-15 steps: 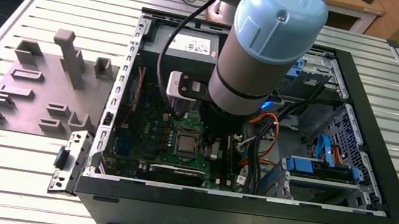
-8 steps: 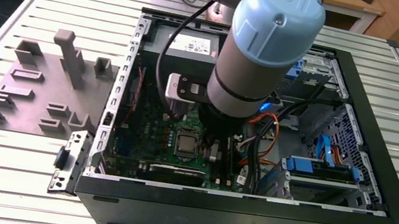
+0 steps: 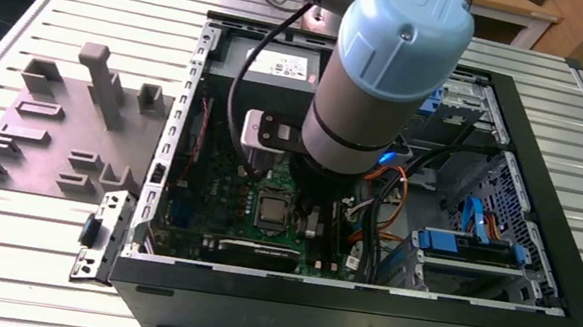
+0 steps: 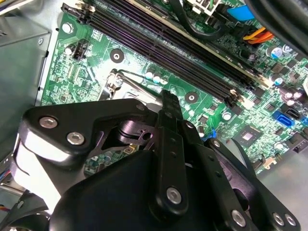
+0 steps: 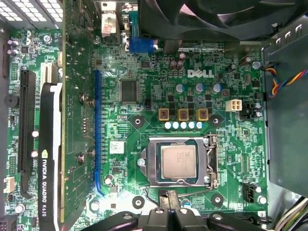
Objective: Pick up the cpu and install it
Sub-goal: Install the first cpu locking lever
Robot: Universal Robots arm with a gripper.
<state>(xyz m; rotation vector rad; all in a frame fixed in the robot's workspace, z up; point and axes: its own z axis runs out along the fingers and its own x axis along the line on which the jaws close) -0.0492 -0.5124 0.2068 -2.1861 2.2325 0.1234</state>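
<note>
The arm [image 3: 381, 81] is reaching down into the open case [image 3: 364, 298], which is lying on its side on the slatted counter [image 3: 7, 259]. The hand [image 5: 168, 219] is hanging just above the green motherboard [image 5: 144, 86], close beside the socket frame [image 5: 180, 161]; in both wrist views its black linkages are crowding the foreground, and its fingers are closed. The cpu [image 5: 178, 162], a pale silver square, is sitting flat inside the socket frame near the middle of the motherboard, apart from the hand and not gripped by it. In the exterior view the socket is showing as a small dark square [image 3: 272, 211] just beside the arm's wrist. A black graphics card [image 5: 48, 159] is standing along one edge of the motherboard, well apart from the cpu. A grey fixture plate [image 3: 62, 132] with upright blocks is resting on the counter at the exterior view's left of the case.
</note>
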